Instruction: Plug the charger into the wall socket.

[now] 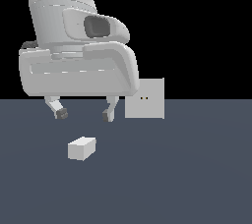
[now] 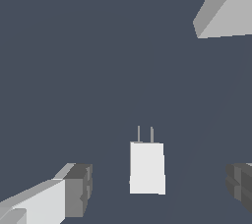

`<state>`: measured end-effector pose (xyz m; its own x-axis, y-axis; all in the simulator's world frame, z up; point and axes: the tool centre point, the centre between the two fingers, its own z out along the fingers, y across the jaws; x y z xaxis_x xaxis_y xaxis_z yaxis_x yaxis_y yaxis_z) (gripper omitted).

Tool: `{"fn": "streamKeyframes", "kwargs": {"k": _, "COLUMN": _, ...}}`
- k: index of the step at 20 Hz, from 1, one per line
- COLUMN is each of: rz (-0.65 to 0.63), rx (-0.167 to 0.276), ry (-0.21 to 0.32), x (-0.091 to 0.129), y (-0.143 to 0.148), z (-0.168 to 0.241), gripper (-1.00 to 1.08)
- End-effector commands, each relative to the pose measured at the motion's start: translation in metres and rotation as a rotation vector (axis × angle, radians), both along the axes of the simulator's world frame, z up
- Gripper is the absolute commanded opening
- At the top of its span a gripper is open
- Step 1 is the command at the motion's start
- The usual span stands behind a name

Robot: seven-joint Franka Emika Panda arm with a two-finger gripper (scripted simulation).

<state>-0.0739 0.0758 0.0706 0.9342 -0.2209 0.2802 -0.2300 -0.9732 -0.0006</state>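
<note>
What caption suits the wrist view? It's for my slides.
Open gripper above the charger, wall socket beyond.

Matt, smooth light-grey charger (image 1: 81, 148)

Exterior view: low, close behind the arm, facing level across the floor (image 1: 197, 179) toward the upright wall socket (image 1: 145, 99). Wrist view: looks steeply down between the claw (image 2: 157, 188) fingers. Both views share the charger (image 1: 81, 148) and the socket.

arm: wrist pointing down | end effector (image 1: 84, 114): jaws spread wide, nothing between fingers (image 2: 78, 188)
</note>
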Motion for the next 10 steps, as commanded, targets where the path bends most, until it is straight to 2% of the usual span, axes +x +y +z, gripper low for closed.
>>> {"fn": "streamKeyframes", "kwargs": {"k": 1, "rz": -0.013, "rx": -0.003, "ry": -0.013, "x": -0.0006, "y": 0.0004, "z": -0.0034, "gripper": 1.0}}
{"fn": "streamKeyframes", "kwargs": {"k": 10, "rz": -0.027, "rx": -0.007, "ry": -0.025, "x": -0.0016, "y": 0.0015, "z": -0.0081, "gripper": 1.0}}
